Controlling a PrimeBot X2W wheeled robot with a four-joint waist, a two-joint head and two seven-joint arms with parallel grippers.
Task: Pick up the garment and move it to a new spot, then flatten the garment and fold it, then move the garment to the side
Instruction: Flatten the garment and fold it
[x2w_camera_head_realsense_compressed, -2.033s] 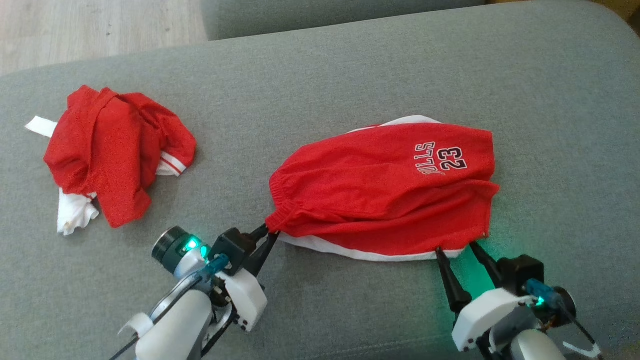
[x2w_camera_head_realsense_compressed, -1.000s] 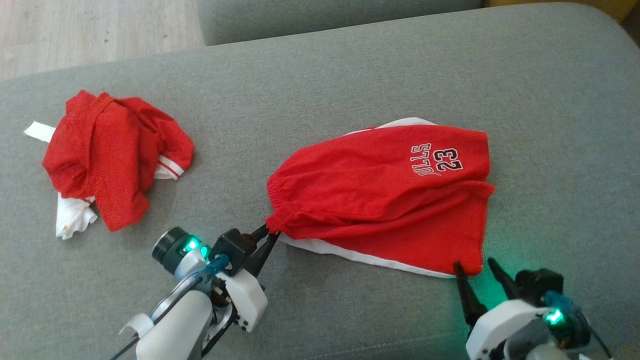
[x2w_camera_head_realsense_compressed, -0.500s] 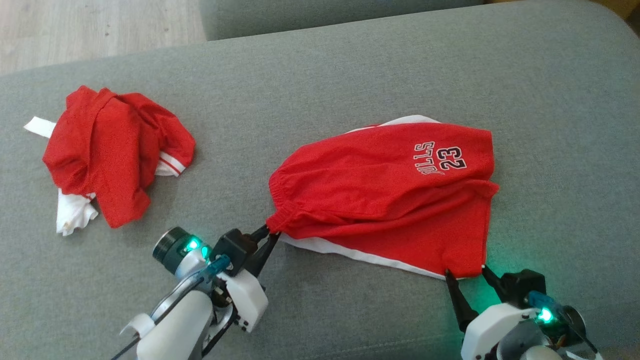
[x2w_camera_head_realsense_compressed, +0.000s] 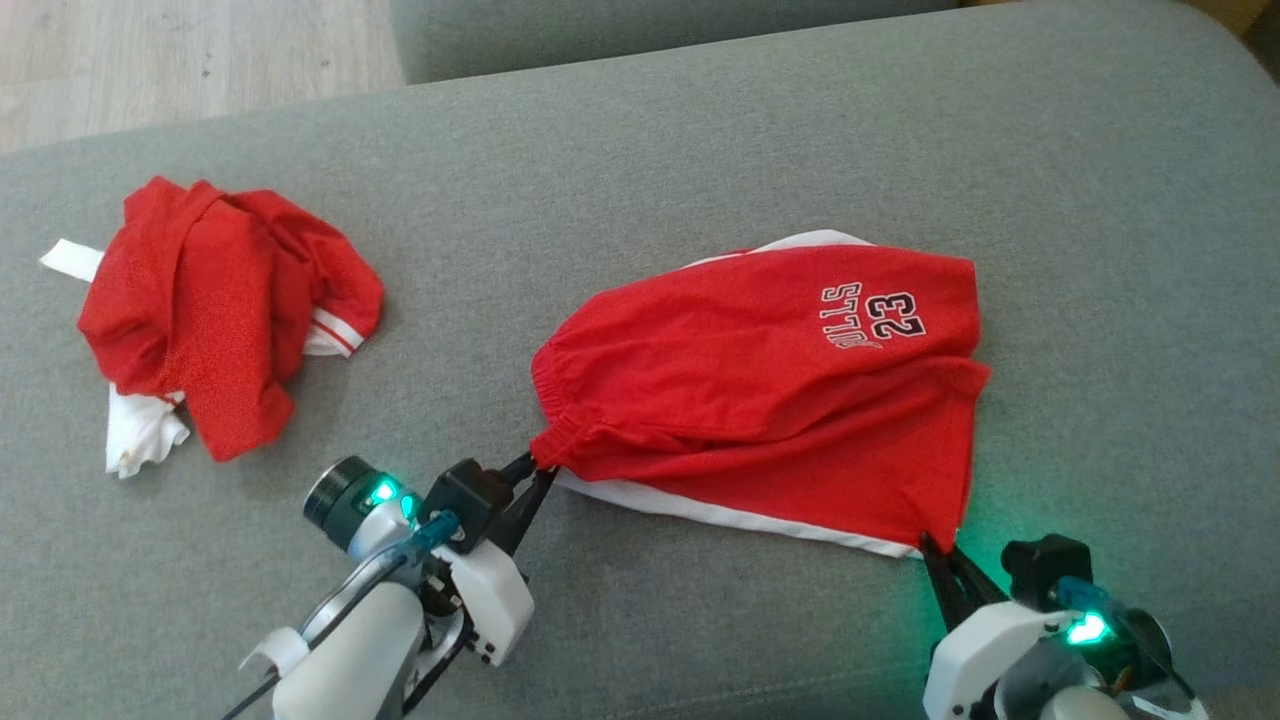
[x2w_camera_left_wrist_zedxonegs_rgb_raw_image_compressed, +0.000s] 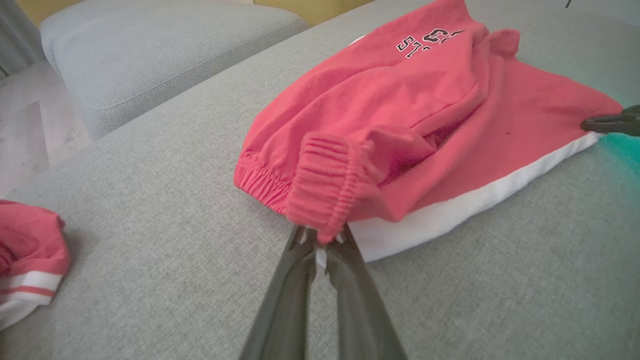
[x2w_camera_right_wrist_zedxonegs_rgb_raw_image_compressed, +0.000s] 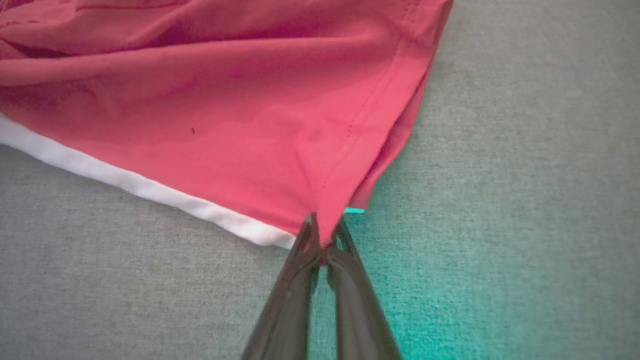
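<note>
Pinching the gathered waistband (x2w_camera_left_wrist_zedxonegs_rgb_raw_image_compressed: 320, 195) of the red basketball shorts (x2w_camera_head_realsense_compressed: 760, 390) with the left gripper (x2w_camera_head_realsense_compressed: 535, 470), pressed together on the elastic. Pinching the near right hem corner (x2w_camera_right_wrist_zedxonegs_rgb_raw_image_compressed: 332, 210) with the right gripper (x2w_camera_head_realsense_compressed: 940, 550), likewise pressed together on cloth. Lying stretched between both grips, across the middle and right of the grey sofa cushion (x2w_camera_head_realsense_compressed: 700, 150), close to its near edge. Probably handling as light, soft, limp cloth: sagging and bunching wherever unsupported, best taken at waistband ends and hem corners. Showing bright red fabric, a white band along the near side, long wrinkles, and "23" with lettering near the far right corner. Leaving well apart, by the cushion's left edge, a crumpled red-and-white garment (x2w_camera_head_realsense_compressed: 220, 310).
</note>
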